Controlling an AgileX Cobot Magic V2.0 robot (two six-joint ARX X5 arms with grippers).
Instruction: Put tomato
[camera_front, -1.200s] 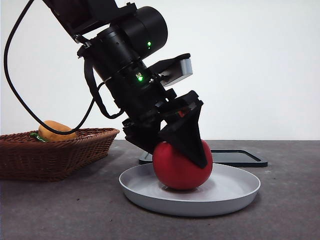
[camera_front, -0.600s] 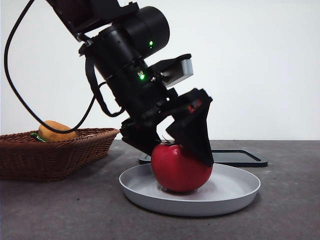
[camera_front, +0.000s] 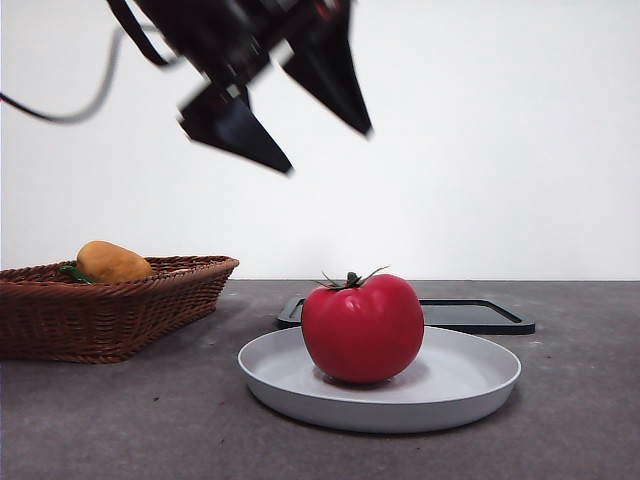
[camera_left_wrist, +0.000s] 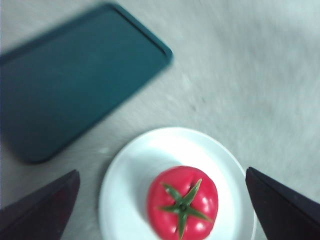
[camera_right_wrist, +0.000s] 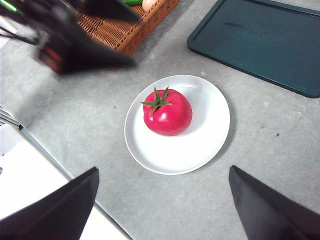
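Tomato (camera_front: 362, 328) upright on white plate (camera_front: 480, 385), untouched. Left pincer (camera_front: 325, 130) spread, blurred, high above the plate. Right pincer (camera_right_wrist: 162, 210) spread, its tips in view.

The tomato (camera_front: 362, 328) is no longer being held: the left gripper (camera_front: 290, 120), clamped round it a second ago, is now being carried high above it with its jaws spread wide and nothing between them. The tomato is being left alone on the white plate (camera_front: 470, 385), its green stem (camera_front: 350, 280) now being shown uncovered. The arm is being seen only at the top of the front view, blurred
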